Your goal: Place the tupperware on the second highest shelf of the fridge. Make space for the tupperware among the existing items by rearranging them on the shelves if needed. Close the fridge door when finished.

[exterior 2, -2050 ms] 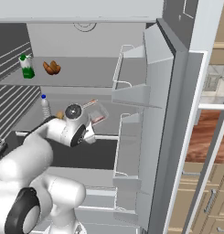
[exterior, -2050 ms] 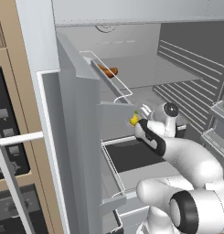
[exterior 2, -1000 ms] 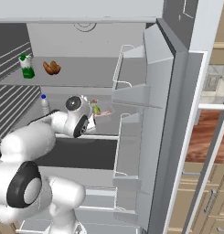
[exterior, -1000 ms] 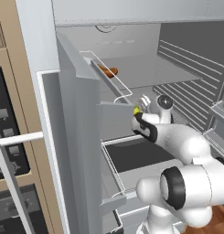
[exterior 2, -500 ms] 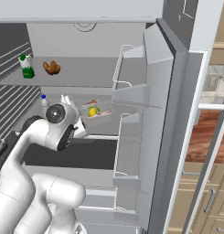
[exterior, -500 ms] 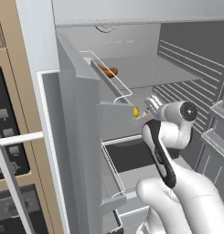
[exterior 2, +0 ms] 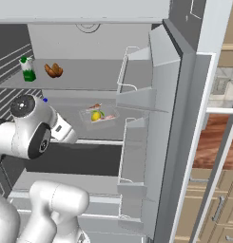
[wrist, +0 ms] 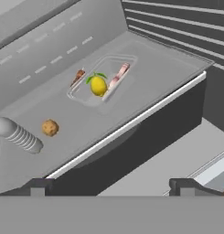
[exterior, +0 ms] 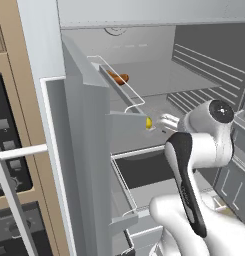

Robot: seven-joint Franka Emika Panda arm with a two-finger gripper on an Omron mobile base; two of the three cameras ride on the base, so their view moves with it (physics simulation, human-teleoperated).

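The tupperware (wrist: 102,82), a shallow translucent tub with a yellow lemon and red pieces inside, stands on the second highest shelf (wrist: 152,87) of the fridge (exterior 2: 184,118). From the right base the tupperware (exterior 2: 98,115) sits one shelf below the small green bottle (exterior 2: 27,69) and the brown item (exterior 2: 53,70). My gripper (wrist: 112,185) is open, nothing between its fingertips, drawn back in front of the shelf edge. A white bottle (wrist: 18,134) and a small brown item (wrist: 50,127) stand left of the tub. In the left base view the lemon (exterior: 148,122) peeks past a door bin.
A brown sausage-like piece (exterior: 119,78) lies on the fridge's top shelf. Both fridge doors stand open, with wire-fronted bins (exterior 2: 132,99) on the right door. A dark open gap lies below the shelf. The black oven front (exterior: 6,165) is at the far left.
The gripper carried the tupperware in over the shelf, set it down and let go. Since half a second ago the hand has drawn back while the tub stays put.
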